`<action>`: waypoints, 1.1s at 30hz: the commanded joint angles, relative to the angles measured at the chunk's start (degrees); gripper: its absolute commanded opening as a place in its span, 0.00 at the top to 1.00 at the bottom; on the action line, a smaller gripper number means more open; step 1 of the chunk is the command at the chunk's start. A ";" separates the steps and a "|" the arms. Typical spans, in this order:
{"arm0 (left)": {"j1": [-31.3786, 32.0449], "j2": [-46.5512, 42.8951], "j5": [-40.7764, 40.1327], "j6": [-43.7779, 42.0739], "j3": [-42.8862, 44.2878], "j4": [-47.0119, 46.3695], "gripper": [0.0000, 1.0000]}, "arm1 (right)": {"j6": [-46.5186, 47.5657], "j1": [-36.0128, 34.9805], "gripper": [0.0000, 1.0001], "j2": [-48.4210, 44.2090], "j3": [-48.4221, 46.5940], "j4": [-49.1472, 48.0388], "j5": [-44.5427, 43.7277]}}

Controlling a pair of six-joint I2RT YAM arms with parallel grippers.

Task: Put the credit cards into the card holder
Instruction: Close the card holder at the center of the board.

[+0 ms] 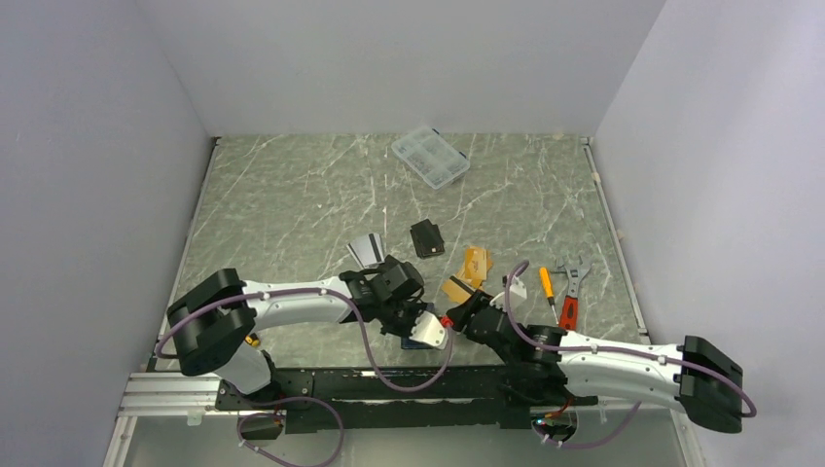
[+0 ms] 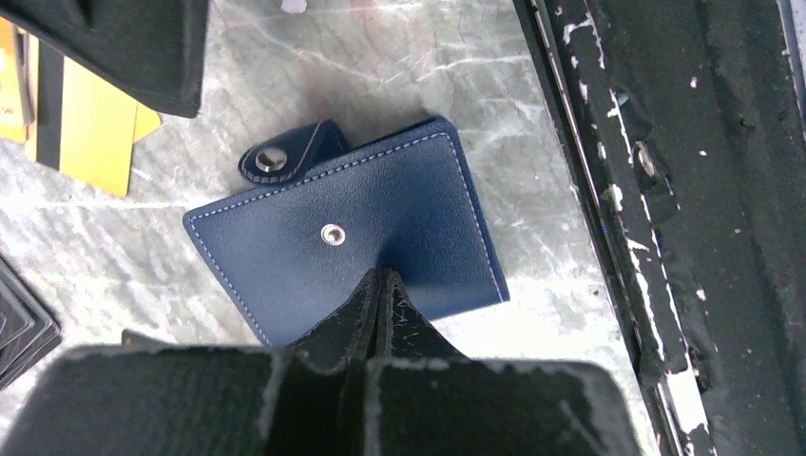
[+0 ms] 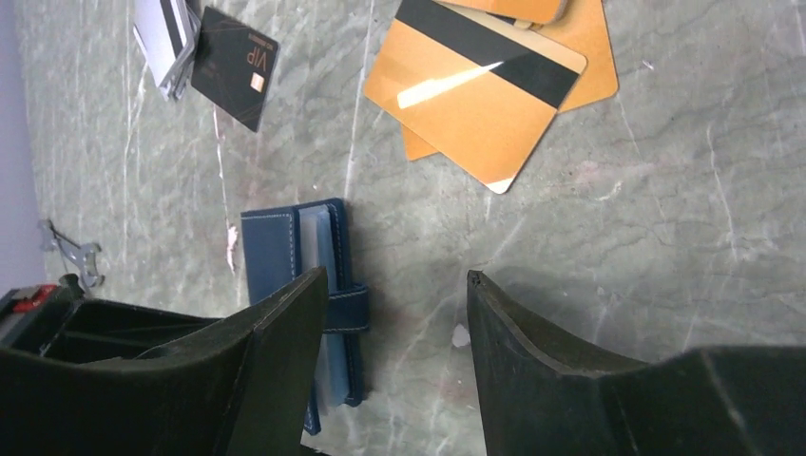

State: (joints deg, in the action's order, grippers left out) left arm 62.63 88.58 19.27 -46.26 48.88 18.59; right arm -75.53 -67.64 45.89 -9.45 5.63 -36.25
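Observation:
The card holder (image 2: 352,228) is a navy wallet lying folded on the marble table near its front edge, its snap tab (image 2: 285,157) undone. My left gripper (image 2: 380,277) is shut, its tips down over the holder's cover with nothing between them. My right gripper (image 3: 394,280) stands open just beside the holder (image 3: 285,247), whose light-blue inside shows at the edge; its left finger overlaps the holder and bare table lies between the fingers. Of the credit cards, orange-gold ones (image 3: 475,95) lie a little beyond; a black one (image 3: 233,62) and silver ones (image 3: 162,33) lie farther off.
A clear compartment box (image 1: 430,157) sits at the back of the table. A yellow-handled screwdriver (image 1: 548,287) and a red-handled wrench (image 1: 567,313) lie to the right of the cards. The black base rail (image 2: 665,190) runs close along the holder's near side.

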 commanded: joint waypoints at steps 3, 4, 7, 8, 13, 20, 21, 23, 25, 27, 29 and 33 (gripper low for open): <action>0.17 -4.78 -0.15 1.69 3.66 5.90 1.00 | 5.47 7.18 0.40 -0.05 -8.51 8.16 11.19; 0.31 -5.24 0.60 2.03 4.06 7.17 1.00 | 6.22 8.27 0.39 0.89 -10.11 9.04 12.90; 1.11 -6.11 2.62 2.56 4.14 8.45 1.00 | 8.51 11.14 0.39 6.47 -15.54 11.60 18.77; 1.45 -6.27 2.32 2.43 3.49 8.13 1.00 | 9.10 11.79 0.39 8.58 -17.73 12.94 20.28; 4.10 -6.67 0.70 1.85 -1.21 4.24 1.00 | 11.64 13.45 0.43 16.83 -27.15 18.94 27.64; 8.23 -5.47 -5.73 -0.31 -6.30 -2.95 1.00 | 11.89 14.89 0.51 20.00 -30.77 23.52 32.67; 8.55 -5.52 -6.53 -0.63 -6.74 -3.75 1.00 | 12.37 15.08 0.52 20.81 -31.31 24.36 33.37; 8.88 -5.48 -7.41 -1.14 -6.71 -3.99 1.00 | 13.56 15.09 0.53 22.93 -32.63 26.50 34.77; 8.91 -5.39 -7.98 -1.26 -5.86 -3.08 1.00 | 14.47 15.16 0.55 24.75 -33.90 28.41 34.95; 8.91 -5.85 -7.53 -1.66 -4.91 -1.81 1.00 | 15.21 15.35 0.55 25.45 -34.52 29.13 34.61; 8.91 -6.35 -6.80 -1.94 -3.92 -0.49 1.00 | 15.62 15.78 0.57 26.17 -34.88 29.03 34.44; 8.91 -6.99 -5.21 -3.04 -1.55 2.88 1.00 | 17.18 16.15 0.62 29.06 -36.62 28.86 33.97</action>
State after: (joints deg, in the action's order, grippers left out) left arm 71.35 83.11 12.84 -47.35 43.48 18.85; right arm -60.82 -52.01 72.95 -42.50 32.23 -2.46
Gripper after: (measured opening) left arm 0.008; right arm 0.412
